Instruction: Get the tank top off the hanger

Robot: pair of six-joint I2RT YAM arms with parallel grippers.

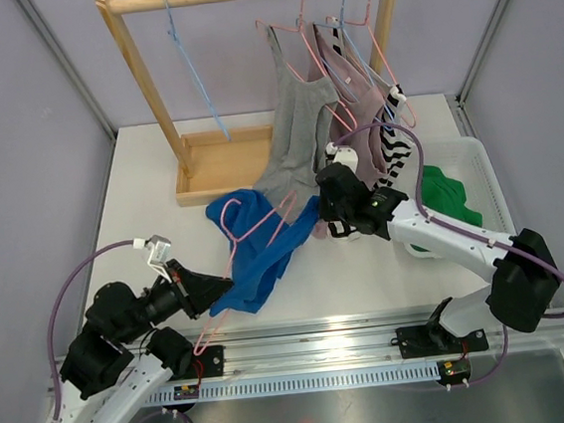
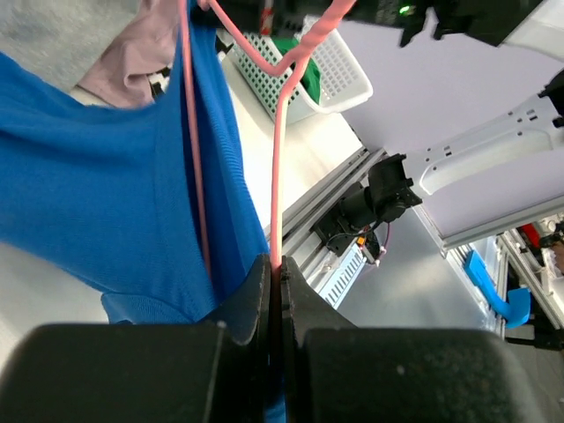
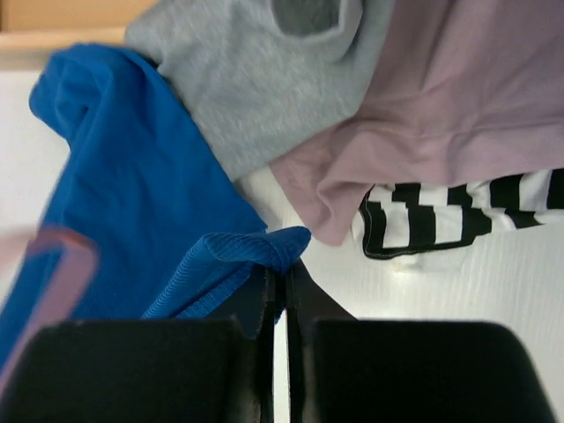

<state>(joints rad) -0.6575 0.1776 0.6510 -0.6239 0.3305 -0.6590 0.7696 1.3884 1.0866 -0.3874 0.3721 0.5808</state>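
Jaws on the left arm are pressed together on the thin wire of the pink hanger (image 2: pixel 276 176), low on its frame. The right jaws pinch a ribbed edge of the blue tank top (image 1: pixel 257 242) just at their tips. That sets up a pull-apart, with one side anchoring the hanger and the other drawing the cloth off it.

To do it well, the left arm should hold the wire steady and slightly raised. The right arm should draw the pinched edge away along the hanger's shoulder, not straight across it, so the strap slides over the end instead of snagging. The bite on the fabric looks shallow, so a slow, even pull seems wiser than a jerk. The grey top (image 1: pixel 300 135) and mauve top (image 3: pixel 441 115) hanging from the wooden rack (image 1: pixel 150 84) drape just beside the right jaws and could be dragged along.

The tank top is held up off the surface (image 1: pixel 150 184) between the two arms, threaded by the hanger. Its near end is by the left jaws and its far corner is in the right ones.
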